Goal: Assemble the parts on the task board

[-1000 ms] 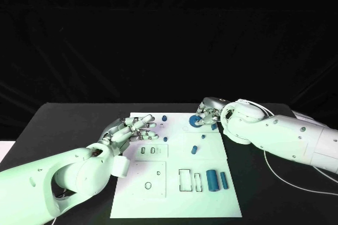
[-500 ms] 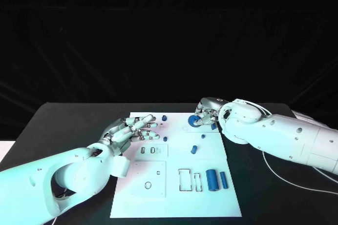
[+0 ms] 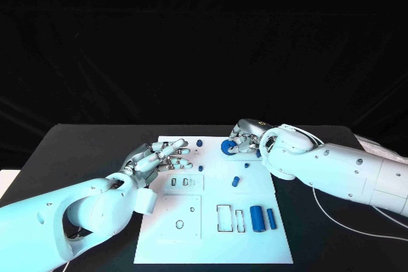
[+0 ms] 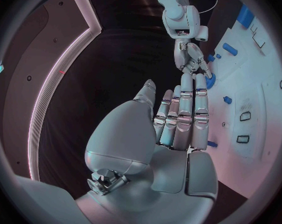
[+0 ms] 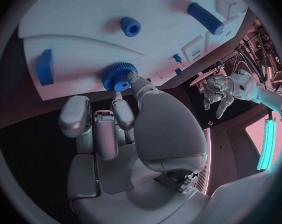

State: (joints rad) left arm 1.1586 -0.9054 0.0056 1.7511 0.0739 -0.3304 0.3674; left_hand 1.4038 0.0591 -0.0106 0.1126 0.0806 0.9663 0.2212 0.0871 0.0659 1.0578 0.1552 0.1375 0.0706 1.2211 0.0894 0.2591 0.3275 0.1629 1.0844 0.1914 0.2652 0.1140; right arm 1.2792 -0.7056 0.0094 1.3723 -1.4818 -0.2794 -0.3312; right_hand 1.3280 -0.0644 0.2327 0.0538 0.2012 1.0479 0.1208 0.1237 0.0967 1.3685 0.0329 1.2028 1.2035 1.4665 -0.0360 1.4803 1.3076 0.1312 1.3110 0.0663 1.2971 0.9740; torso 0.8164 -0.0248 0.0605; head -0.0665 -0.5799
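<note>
Head view is showing the white task board (image 3: 213,225) lying in the middle of the black tabletop (image 3: 76,154), with both white arms reaching over it. The right hand (image 3: 242,141) is sitting at the board's far edge, toward one o'clock from the board's centre, and it is pinching a blue toothed gear (image 3: 227,146) between fingertips; in the right wrist view the gear (image 5: 118,77) is sitting just at the board's rim with a fingertip (image 5: 136,79) pressing against its side. The left hand (image 3: 157,159) is hovering over the board's left side, around ten o'clock from centre, with its fingers stretched out side by side and holding nothing; the left wrist view is showing the same flat, extended fingers (image 4: 186,112) above the white surface.

Other blue parts are lying on the board. A small round peg (image 3: 199,143) is sitting at the far edge near twelve o'clock. A short cylinder (image 3: 234,180) is resting near the middle, slightly toward two o'clock. Two longer cylinders are lying side by side toward four o'clock: a thick one (image 3: 256,218) and a thinner one (image 3: 271,218) just beside it. A rectangular outlined recess (image 3: 223,218) is lying next to them, toward the centre.
</note>
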